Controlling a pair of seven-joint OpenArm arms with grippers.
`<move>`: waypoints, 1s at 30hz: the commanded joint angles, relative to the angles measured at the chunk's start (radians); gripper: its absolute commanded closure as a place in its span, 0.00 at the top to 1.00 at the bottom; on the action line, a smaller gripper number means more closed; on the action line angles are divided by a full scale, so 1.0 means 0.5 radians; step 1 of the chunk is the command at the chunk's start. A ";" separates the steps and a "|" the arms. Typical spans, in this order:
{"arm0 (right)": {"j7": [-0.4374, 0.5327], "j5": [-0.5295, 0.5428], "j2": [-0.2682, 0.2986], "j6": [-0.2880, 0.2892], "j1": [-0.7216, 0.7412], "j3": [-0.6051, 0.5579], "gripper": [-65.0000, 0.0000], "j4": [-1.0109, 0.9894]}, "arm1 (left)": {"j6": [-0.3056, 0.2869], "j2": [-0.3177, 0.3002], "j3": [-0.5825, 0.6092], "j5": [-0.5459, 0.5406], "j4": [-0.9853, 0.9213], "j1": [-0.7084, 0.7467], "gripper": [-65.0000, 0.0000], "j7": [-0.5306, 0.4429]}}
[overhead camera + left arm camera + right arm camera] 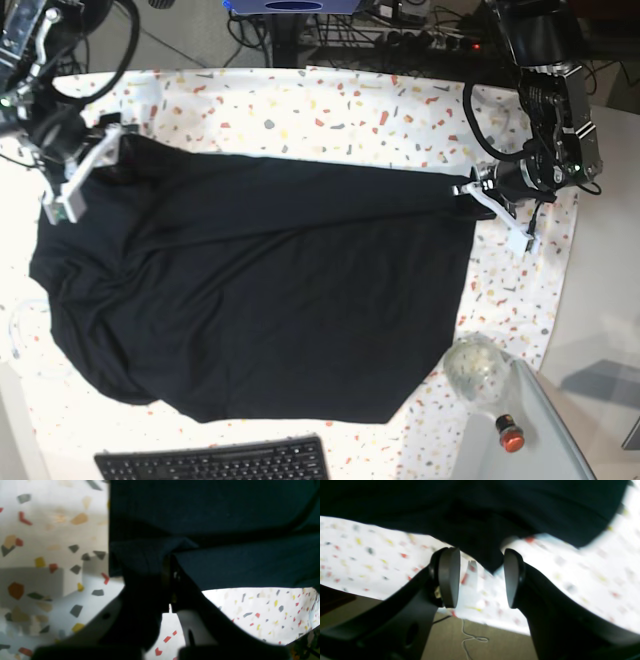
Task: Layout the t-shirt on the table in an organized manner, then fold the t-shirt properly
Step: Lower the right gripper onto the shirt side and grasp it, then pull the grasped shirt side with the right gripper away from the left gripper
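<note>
The black t-shirt (pixel 270 290) lies spread wide over the speckled table (pixel 330 110), with wrinkles toward its left part. At the shirt's right corner my left gripper (pixel 463 188) is shut on the hem. In the left wrist view the fingers (pixel 170 567) pinch a fold of the dark t-shirt (pixel 225 517) above the table (pixel 37 530). My right gripper (pixel 113 140) is at the shirt's upper left corner. It stands open (pixel 480 577), and a hanging tip of the t-shirt (pixel 490 557) dips between the two grey pads (pixel 448 577), close to the right one.
A black keyboard (pixel 215 462) lies at the table's near edge. A round glass jar (pixel 478 368) and a small red-topped item (pixel 510 437) stand at the lower right by the grey side surface (pixel 580 400). Cables run along the far edge. Past the table edge is floor with a white cord (pixel 470 640).
</note>
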 commanded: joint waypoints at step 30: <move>-0.021 -0.207 -0.188 0.009 -0.183 -0.117 0.00 0.098 | -0.006 -0.038 0.000 -0.033 0.036 0.004 0.00 -0.024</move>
